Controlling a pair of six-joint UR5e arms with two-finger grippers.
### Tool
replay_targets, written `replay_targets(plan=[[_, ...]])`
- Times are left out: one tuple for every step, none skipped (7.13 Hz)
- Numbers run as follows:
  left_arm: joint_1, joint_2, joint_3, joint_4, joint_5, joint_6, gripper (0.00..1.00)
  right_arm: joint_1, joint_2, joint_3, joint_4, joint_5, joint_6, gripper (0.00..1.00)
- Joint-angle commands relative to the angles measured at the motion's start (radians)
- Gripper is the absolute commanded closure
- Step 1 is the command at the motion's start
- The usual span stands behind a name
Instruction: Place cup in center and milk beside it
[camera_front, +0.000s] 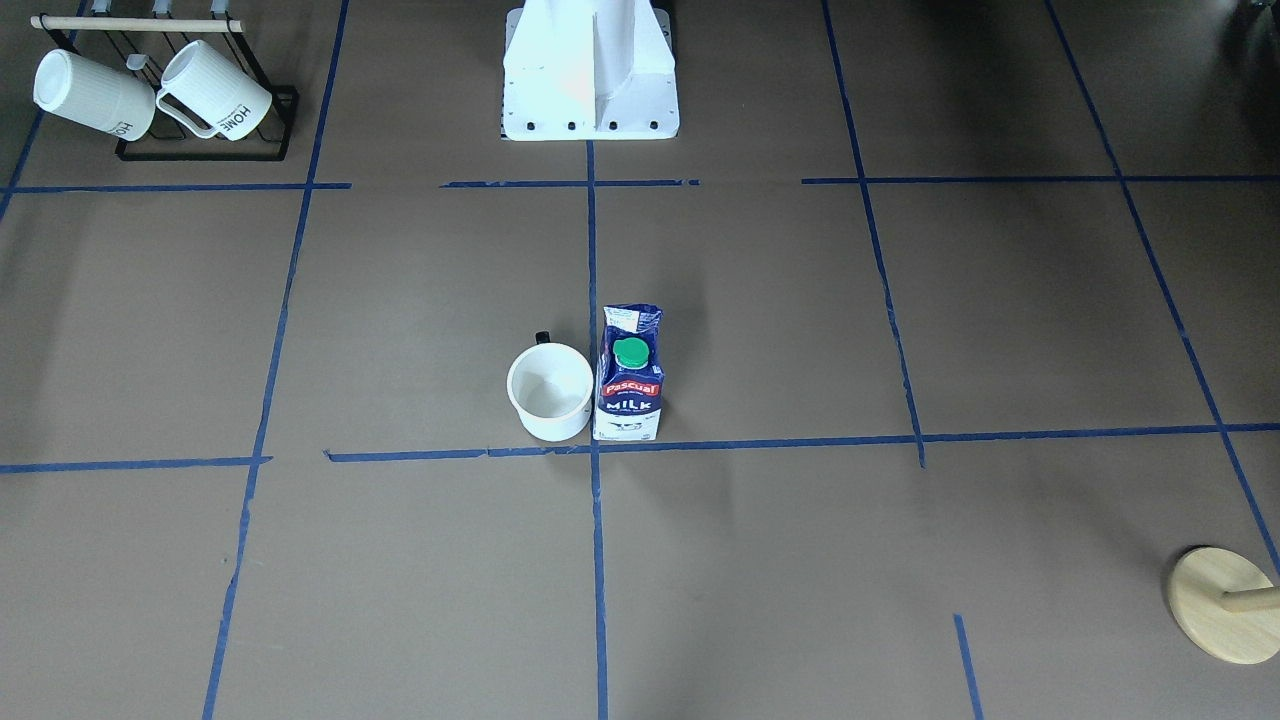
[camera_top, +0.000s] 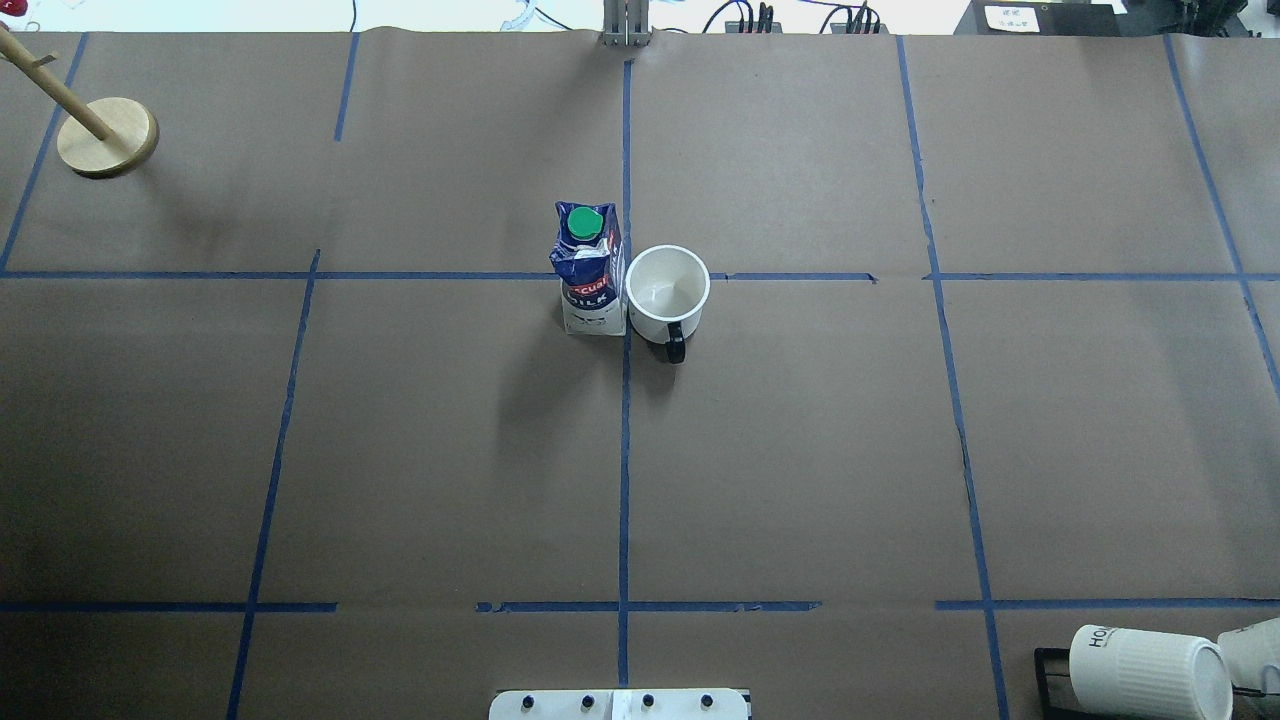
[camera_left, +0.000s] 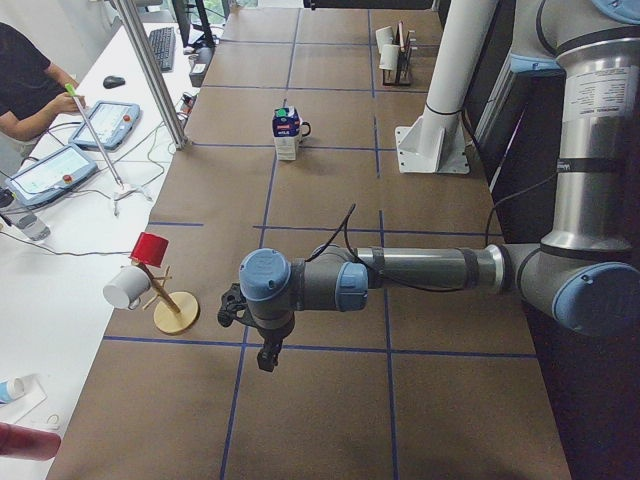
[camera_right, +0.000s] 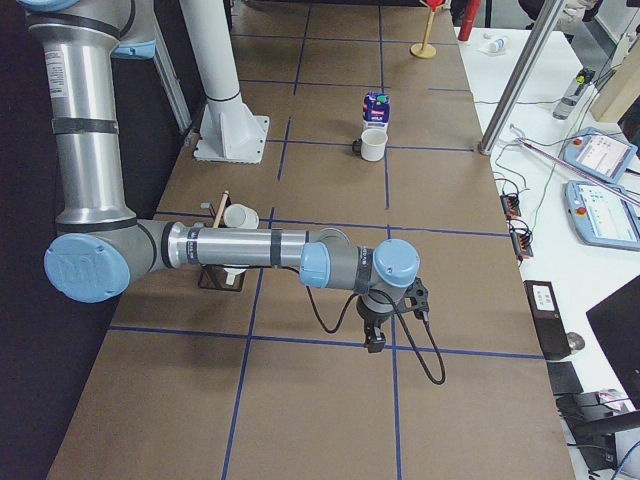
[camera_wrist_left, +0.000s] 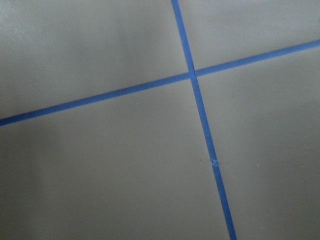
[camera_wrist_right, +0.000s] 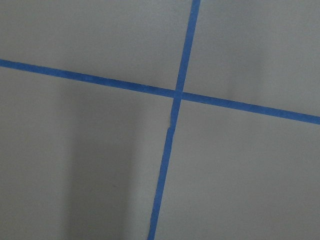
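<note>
Two ribbed white mugs (camera_front: 215, 90) hang on a black rack (camera_front: 200, 156), a wooden peg stand (camera_front: 1222, 604) well apart.

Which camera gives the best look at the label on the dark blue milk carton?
Exterior front-facing: the dark blue gable-top milk carton faces it, red Pascual label readable. Overhead exterior mostly shows its green cap, the label foreshortened. Side views show it small and far. Wrist views: only blue tape.

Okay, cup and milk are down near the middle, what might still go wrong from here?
1. The cup sits just beside the tape crossing, not on it, so it may count as off-centre.
2. The tall milk carton stands close beside the cup; nudging either to correct that could tip it.
</note>
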Motion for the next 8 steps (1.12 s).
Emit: replay_targets(plan=[[0.001, -0.002, -0.003, 0.01, 0.102, 0.002, 0.0, 0.0, -0.004, 0.016, 0.0, 0.001, -0.001, 0.0], [0.0, 0.004, -0.004, 0.02, 0.104, 0.002, 0.0, 0.0, -0.001, 0.017, 0.002, 0.001, -0.003, 0.0], [-0.002, 0.009, -0.025, 0.034, 0.095, 0.002, 0.0, 0.0, -0.006, 0.031, 0.0, 0.006, -0.004, 0.0], [-0.002, -0.002, -0.051, 0.095, 0.06, 0.002, 0.0, 0.0, -0.006, 0.03, 0.0, 0.006, -0.004, 0.0], [0.0, -0.008, -0.067, 0.096, 0.064, 0.001, 0.0, 0.0, -0.004, 0.03, 0.0, 0.007, -0.004, 0.0], [0.0, -0.02, -0.075, 0.097, 0.061, 0.002, 0.0, 0.0, -0.004, 0.03, 0.0, 0.007, -0.004, 0.0], [0.0, -0.021, -0.082, 0.097, 0.063, 0.002, 0.0, -0.002, -0.004, 0.03, 0.0, 0.007, -0.003, 0.0], [0.0, -0.022, -0.087, 0.096, 0.061, 0.002, 0.0, -0.002, -0.003, 0.031, 0.0, 0.007, -0.004, 0.0]])
